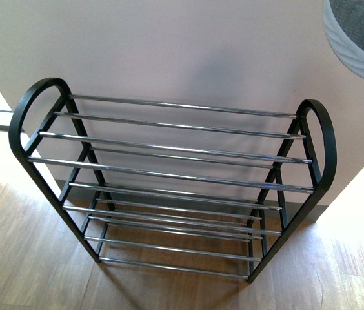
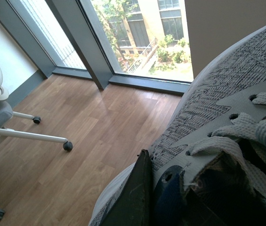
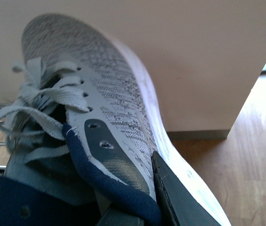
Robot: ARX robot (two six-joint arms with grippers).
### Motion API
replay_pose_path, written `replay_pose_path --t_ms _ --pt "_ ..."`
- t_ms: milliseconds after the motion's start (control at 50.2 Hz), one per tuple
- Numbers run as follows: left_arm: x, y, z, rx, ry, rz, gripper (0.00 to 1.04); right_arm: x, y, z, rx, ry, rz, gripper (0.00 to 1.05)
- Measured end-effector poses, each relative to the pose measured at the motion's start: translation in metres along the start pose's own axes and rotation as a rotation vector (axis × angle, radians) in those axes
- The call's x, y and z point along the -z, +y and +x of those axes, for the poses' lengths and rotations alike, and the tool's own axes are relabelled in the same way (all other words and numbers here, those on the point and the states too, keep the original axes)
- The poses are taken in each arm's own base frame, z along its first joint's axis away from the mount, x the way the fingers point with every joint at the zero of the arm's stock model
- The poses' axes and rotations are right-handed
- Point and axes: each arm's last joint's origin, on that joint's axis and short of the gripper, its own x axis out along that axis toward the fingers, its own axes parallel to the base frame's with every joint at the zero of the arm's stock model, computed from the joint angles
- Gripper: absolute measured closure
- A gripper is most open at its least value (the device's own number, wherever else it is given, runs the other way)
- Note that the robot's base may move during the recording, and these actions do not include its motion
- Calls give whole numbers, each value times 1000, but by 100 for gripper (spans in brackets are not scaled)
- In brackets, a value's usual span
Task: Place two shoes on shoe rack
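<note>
The left claw [image 2: 147, 195] clamps one grey knit shoe [image 2: 227, 89], the right claw [image 3: 137, 202] the other shoe [image 3: 109, 89]. The shoe rack [image 1: 169, 173] stands mid-frame.

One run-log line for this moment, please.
left gripper: shut on left-held shoe | right gripper: shut on right-held shoe | shoe rack: no shoes on it

Shoe rack [image 1: 169, 171]: the top tier of chrome bars is bare across its full width and open from above. Black loop ends bound it at frame left and right. Wall [image 1: 182, 45] stands directly behind, no passage there. Grey shoe [image 1: 363, 32] intrudes at the upper right corner. Wood floor [image 1: 14, 258] in front is open.

Left wrist view: second grey shoe [image 2: 227, 94] fills the right half. Office chair [image 2: 10, 132] legs and castors sit at the left edge, with open floor between.
</note>
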Motion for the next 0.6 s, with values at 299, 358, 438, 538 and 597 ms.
replay_pose_path --t_ms 299,358,438,538,597 --pt "0 0 0 0 0 0 103 -20 43 38 25 183 116 103" --pt "0 0 0 0 0 0 103 -17 50 44 19 220 158 103" --pt "0 0 0 0 0 0 103 -11 60 52 16 260 216 103" --pt "0 0 0 0 0 0 103 -3 68 59 39 289 274 103" --pt "0 0 0 0 0 0 103 0 69 61 49 304 309 103"
